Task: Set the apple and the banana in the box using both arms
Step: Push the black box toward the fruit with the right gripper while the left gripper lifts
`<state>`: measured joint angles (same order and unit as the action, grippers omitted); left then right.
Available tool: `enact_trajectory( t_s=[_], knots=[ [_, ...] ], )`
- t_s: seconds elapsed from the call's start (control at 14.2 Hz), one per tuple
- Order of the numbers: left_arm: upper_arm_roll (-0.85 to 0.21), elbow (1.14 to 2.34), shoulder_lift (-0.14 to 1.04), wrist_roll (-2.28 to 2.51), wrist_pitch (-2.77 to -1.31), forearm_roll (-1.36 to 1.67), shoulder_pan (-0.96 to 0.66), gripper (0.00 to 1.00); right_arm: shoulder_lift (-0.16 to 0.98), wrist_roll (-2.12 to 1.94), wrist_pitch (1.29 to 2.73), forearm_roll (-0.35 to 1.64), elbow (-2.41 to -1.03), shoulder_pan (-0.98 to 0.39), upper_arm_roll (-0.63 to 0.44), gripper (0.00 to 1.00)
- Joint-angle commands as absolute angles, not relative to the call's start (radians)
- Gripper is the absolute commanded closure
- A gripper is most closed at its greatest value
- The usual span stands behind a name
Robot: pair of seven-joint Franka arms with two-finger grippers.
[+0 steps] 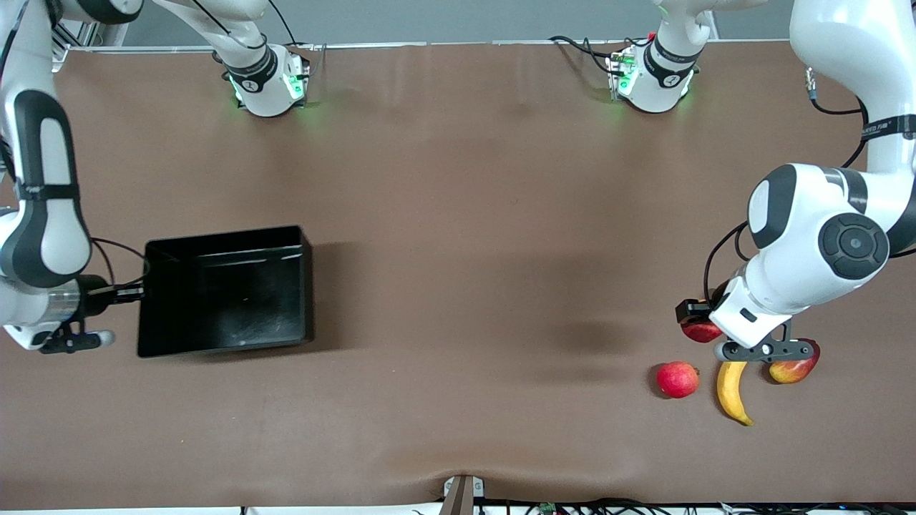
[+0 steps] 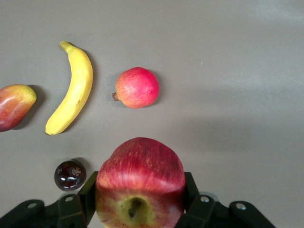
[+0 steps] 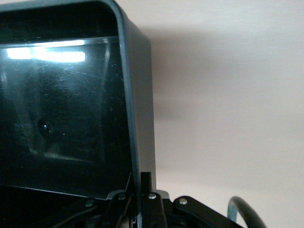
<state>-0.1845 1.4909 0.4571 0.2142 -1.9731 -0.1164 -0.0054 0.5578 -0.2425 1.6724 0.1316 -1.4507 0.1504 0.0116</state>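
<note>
Red-yellow apple point(image 2: 139, 185) w/ stem dimple in view, curved yellow banana point(image 1: 733, 391) on table, black box point(image 1: 225, 299) empty.

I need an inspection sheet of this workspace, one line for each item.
Surface: brown table, bare in the middle.
Job's things: apple in the left tool; banana on the table; box empty.
Clutter: pinkish-red fruit, mango, small dark fruit around the banana.
Grippers: left tool shut on apple; right tool clamps the box wall.
Cables: black cables on both wrists.
Surroundings: white arm bases at the back edge, grey floor beyond.
</note>
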Motion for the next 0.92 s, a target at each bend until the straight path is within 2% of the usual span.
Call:
enact_trajectory(
  t_s=[0.0, 0.21, 0.42, 0.85],
  knots=[
    [-0.198, 1.5, 0.423, 0.242, -1.951, -0.115, -0.003, 1.0, 0.522, -0.093, 1.625, 0.187, -1.457, 0.033, 0.008, 1.0],
    [-0.212, 1.497, 0.4, 0.256, -1.951, -0.115, -0.003, 1.0, 0.522, 0.077, 1.632, 0.216, -1.457, -0.13, 0.008, 1.0],
    [-0.215, 1.491, 0.394, 0.268, -1.951, -0.117, -0.003, 1.0, 0.529, 0.234, 1.66, 0.281, -1.451, -0.237, 0.008, 1.0],
    [-0.267, 1.483, 0.379, 0.359, -1.951, -0.118, -0.006, 1.0, 0.575, 0.458, 1.879, 0.341, -1.45, -0.463, 0.005, 1.0]
  ],
)
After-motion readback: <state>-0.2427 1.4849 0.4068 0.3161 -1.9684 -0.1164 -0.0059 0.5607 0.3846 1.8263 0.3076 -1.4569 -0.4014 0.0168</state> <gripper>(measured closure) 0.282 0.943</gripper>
